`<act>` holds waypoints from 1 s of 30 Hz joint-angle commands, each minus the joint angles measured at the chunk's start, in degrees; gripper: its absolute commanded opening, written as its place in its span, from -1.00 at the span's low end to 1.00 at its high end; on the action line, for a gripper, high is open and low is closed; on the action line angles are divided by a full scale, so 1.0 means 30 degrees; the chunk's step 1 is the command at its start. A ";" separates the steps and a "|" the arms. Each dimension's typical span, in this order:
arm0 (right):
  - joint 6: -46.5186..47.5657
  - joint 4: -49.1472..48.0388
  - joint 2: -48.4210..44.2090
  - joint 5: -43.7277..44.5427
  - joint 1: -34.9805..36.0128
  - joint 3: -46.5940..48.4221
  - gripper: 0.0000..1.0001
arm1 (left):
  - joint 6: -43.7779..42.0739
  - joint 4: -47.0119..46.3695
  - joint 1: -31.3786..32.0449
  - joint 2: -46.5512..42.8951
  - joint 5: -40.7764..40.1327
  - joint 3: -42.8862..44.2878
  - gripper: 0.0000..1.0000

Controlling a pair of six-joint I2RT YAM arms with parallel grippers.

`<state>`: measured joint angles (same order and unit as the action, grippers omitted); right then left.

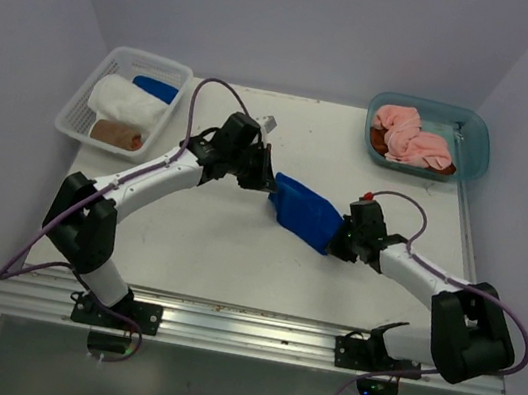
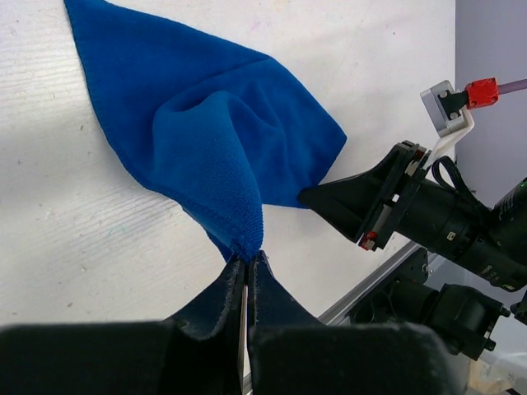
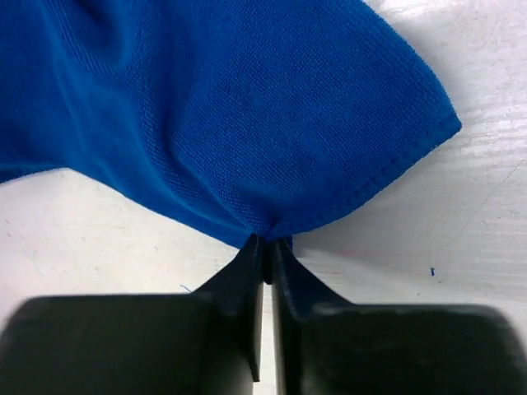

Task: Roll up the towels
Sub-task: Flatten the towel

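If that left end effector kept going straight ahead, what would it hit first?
The left end effector would meet the blue towel it pinches; beyond, perhaps the right end effector, depth unclear.

- The royal blue towel [image 1: 304, 212] at the centre of the tabletop is plain, and its stitched hem is the same blue.
- The left pincer [image 2: 248, 262] and the right pincer [image 3: 268, 247] are both black.
- The tabletop [image 1: 216, 240] is white.
- Far right, the teal tub [image 1: 476, 152] holds pink towels [image 1: 411, 136].
- Far left, the white mesh basket [image 1: 77, 114] holds a white towel [image 1: 121, 98], a blue towel [image 1: 155, 89] and a brown towel [image 1: 117, 136].
- A red connector [image 2: 482, 90] joins a purple cable [image 2: 512, 82].
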<state>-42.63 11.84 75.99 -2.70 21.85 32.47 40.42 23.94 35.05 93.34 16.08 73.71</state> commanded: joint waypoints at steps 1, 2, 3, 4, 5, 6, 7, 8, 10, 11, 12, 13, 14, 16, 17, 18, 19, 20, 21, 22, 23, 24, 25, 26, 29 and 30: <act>-0.0322 -0.0872 -0.0160 0.0840 0.0072 0.0775 -0.93 | -0.0407 0.0161 -0.0139 -0.0117 0.0179 0.0916 -1.00; -0.0060 -0.0550 -0.0279 0.1392 0.0014 0.1881 -1.00 | -0.0495 0.0279 -0.0198 -0.0088 0.0179 0.1091 -1.00; 0.0697 -0.0112 -0.0367 0.1920 -0.0103 0.2617 -1.00 | -0.0612 0.0425 -0.0459 -0.0001 0.0179 0.1673 -1.00; 0.1111 0.0850 -0.0513 0.2534 -0.0278 0.3465 -1.00 | -0.0845 0.0746 -0.0665 0.0029 0.0179 0.2056 -1.00; 0.1463 0.1178 -0.0572 0.2627 -0.0512 0.5243 -1.00 | -0.0935 0.0865 -0.0928 0.0087 0.0266 0.2495 -1.00; 0.2134 0.1501 -0.0573 0.2599 -0.1036 0.6160 -1.00 | -0.0994 0.0924 -0.1627 0.0204 0.0498 0.3457 -1.00; 0.2488 0.2084 -0.0573 0.2425 -0.1303 0.7097 -1.00 | -0.1052 0.1041 -0.2040 0.0234 0.0965 0.3959 -1.00; 0.2753 0.2467 -0.0457 0.2307 -0.1566 0.9079 -1.00 | -0.1111 0.1216 -0.2450 0.0234 0.1144 0.4486 -1.00; 0.3515 0.3867 -0.0281 0.2073 -0.2037 1.0965 -1.00 | -0.1402 0.1858 -0.3535 0.0205 0.1175 0.6214 -1.00; 0.3720 0.4283 -0.0280 0.2043 -0.2038 1.2308 -1.00 | -0.1578 0.2065 -0.3770 0.0060 0.1117 0.6655 -1.00; 0.4012 0.4635 -0.0367 0.1926 -0.2038 1.2728 -1.00 | -0.1696 0.2212 -0.4149 -0.0290 0.0942 0.7153 -1.00; 0.4131 0.5248 -0.0484 0.1722 -0.2067 1.3022 -1.00 | -0.1929 0.2388 -0.4327 -0.0525 0.0650 0.7158 -1.00; 0.4162 0.5515 -0.0920 0.1430 -0.2067 1.3083 -1.00 | -0.2077 0.2448 -0.4474 -0.1020 0.0618 0.6810 -1.00; 0.4045 0.6274 -0.1449 0.1252 -0.2067 1.2705 -1.00 | -0.2340 0.2565 -0.4913 -0.1550 0.0588 0.6107 -1.00; 0.4016 0.6598 -0.1800 0.1425 -0.2096 1.1977 -1.00 | -0.2400 0.2623 -0.5031 -0.2162 0.0589 0.4972 -1.00; 0.3986 0.6892 -0.2412 0.1659 -0.2067 1.1477 -1.00 | -0.2459 0.2566 -0.5264 -0.2516 0.0502 0.4235 -1.00; 0.4015 0.7504 -0.2737 0.2039 -0.2154 1.0950 -1.00 | -0.2488 0.2362 -0.5325 -0.2868 0.0327 0.3416 -1.00; 0.3986 0.7713 -0.3002 0.2419 -0.2445 0.9756 -0.88 | -0.2459 0.2070 -0.5354 -0.3567 0.0354 0.1494 -1.00; 0.3928 0.7773 -0.3352 0.2539 -0.2825 0.9135 -0.74 | -0.2430 0.1661 -0.5354 -0.3835 0.0557 0.0430 -1.00; 0.3956 0.7658 -0.3327 0.2424 -0.3235 0.8635 -0.58 | -0.2285 0.0700 -0.5354 -0.4012 0.0965 -0.0596 -1.00; 0.4015 0.7424 -0.3182 0.2307 -0.4109 0.7905 -0.39 | -0.2138 0.0284 -0.5325 -0.3898 0.1057 -0.2259 -1.00; 0.4392 0.7132 -0.2803 0.2219 -0.4408 0.7666 -0.02 | -0.2021 -0.0155 -0.5325 -0.3607 0.1289 -0.2885 -1.00; 0.4454 0.6926 -0.1581 0.2131 -0.4701 0.7635 0.05 | -0.1933 -0.0826 -0.5325 -0.3198 0.1785 -0.3384 -1.00; 0.4658 0.7069 -0.0699 0.1869 -0.5023 0.8040 0.05 | -0.1874 -0.0949 -0.5296 -0.2207 0.1906 -0.3824 -1.00; 0.4749 0.6956 0.0658 0.0030 -0.4968 0.7845 0.02 | -0.2107 -0.0920 -0.5238 -0.1058 0.2288 -0.4061 -1.00; 0.4284 0.6518 0.0426 -0.0501 -0.4881 0.7288 0.02 | -0.2137 -0.0979 -0.5208 -0.1055 0.2201 -0.4208 -1.00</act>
<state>-30.02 32.51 77.76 1.52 6.55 55.81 34.89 25.26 19.42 90.15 20.47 61.69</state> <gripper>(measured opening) 0.513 0.012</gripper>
